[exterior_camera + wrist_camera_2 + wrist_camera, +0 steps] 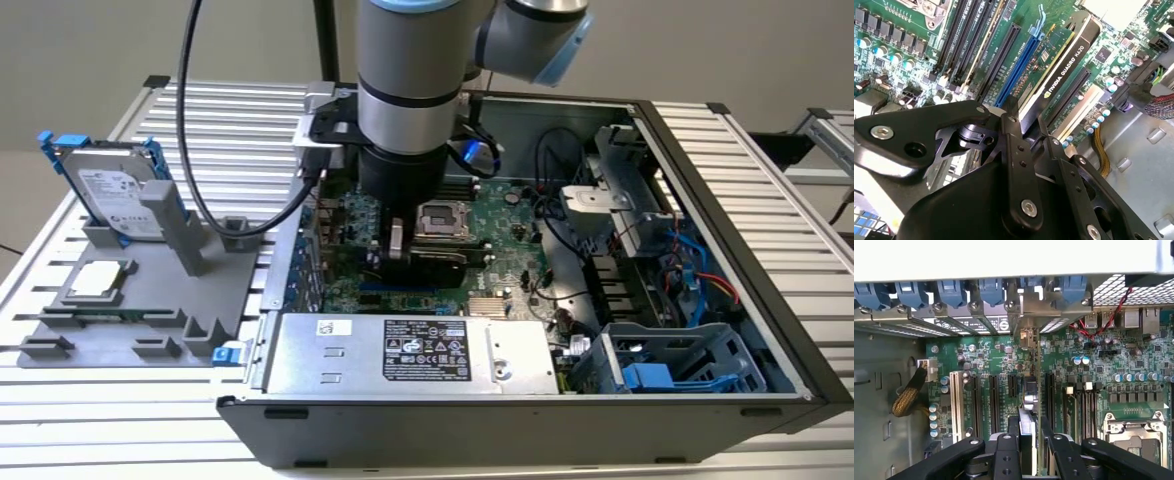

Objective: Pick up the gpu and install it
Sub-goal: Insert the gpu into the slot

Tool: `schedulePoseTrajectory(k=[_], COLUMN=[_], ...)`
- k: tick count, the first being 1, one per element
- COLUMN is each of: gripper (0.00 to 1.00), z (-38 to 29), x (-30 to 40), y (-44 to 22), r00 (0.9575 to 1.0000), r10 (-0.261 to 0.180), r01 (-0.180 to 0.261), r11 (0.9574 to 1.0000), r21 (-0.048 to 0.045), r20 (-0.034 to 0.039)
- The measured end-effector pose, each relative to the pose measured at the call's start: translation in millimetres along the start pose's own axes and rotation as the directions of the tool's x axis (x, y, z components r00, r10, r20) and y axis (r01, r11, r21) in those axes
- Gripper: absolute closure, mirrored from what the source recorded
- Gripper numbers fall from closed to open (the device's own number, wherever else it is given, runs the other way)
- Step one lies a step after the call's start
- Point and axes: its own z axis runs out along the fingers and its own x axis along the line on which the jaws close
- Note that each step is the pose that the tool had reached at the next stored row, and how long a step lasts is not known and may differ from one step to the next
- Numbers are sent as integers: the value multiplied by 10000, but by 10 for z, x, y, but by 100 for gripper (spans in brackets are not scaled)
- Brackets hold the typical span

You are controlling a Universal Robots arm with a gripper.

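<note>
Inside the open computer case (747, 330), my gripper (1026, 131) pinches the gpu (1064, 70) by its upper edge, fingers pressed against both faces, the card standing on edge over the motherboard (514, 235). In the second wrist view the card's green circuit-board side faces the camera and its lower edge lies along the blue expansion slot (1019, 62). In the first wrist view the card (1029, 395) runs edge-on toward the rear slot openings (1024, 315) of the case, its metal end near them. The exterior view sets my arm (407, 90) straight above the board, with the hard drive (114, 190) parked on the grey fixture (147, 300) well apart, on the exterior view's left. I judge this the seating step: the card is at the slot, though I cannot tell whether it is fully home. Finishing calls for a straight, even downward press with the bracket lined up.
</note>
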Motion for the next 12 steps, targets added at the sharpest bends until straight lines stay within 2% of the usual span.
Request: schedulePoseTrajectory(k=[12], gripper=[100], z=[17], x=[-3], y=[17], r00=[10000], r10=[-1], r01=[1], r11=[10000], r21=[2], r20=[6])
